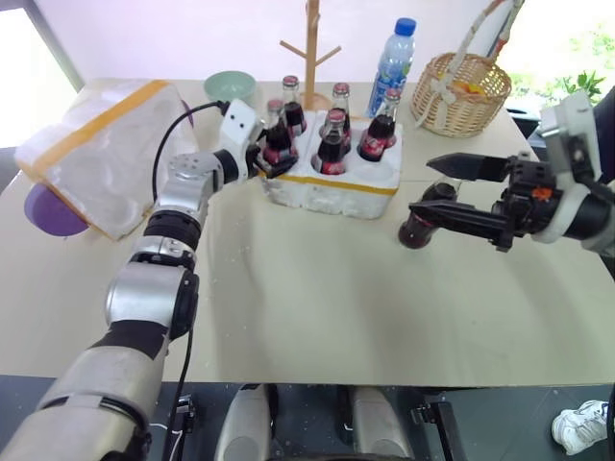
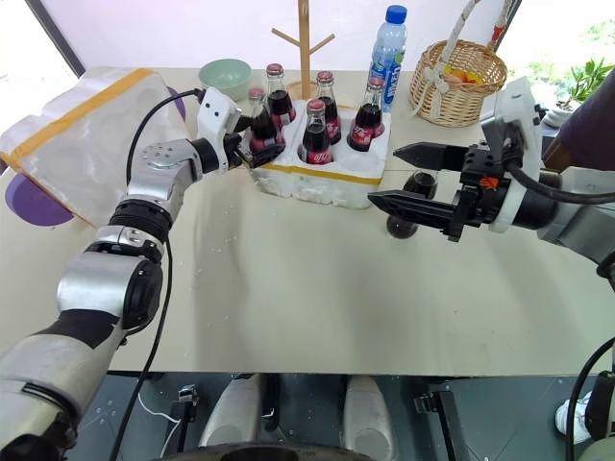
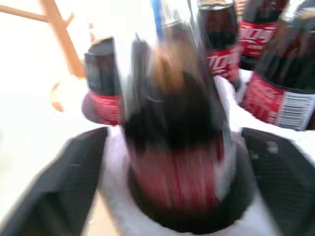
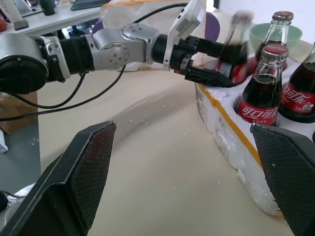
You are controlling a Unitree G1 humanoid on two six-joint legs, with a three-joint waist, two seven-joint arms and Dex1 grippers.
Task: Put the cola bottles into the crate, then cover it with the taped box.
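The crate [image 1: 336, 188], a low white foam tray with a yellow tape band, stands mid-table and holds several cola bottles. My left gripper [image 1: 276, 154] is open at its front-left well. Its fingers [image 3: 74, 182] stand on either side of the bottle [image 3: 177, 147] seated there, with a gap on each side. One more cola bottle [image 1: 420, 227] stands on the table to the right of the crate. My right gripper [image 1: 423, 184] hovers open in front of that bottle, holding nothing. The taped box [image 1: 96, 154] lies tilted at the table's left.
Behind the crate are a blue-capped water bottle [image 1: 394, 62], a wicker basket [image 1: 461, 91], a wooden rack [image 1: 312, 48] and a green bowl [image 1: 231, 86]. A purple object [image 1: 53, 216] sits under the taped box. White foam crumbs dot the table near the crate.
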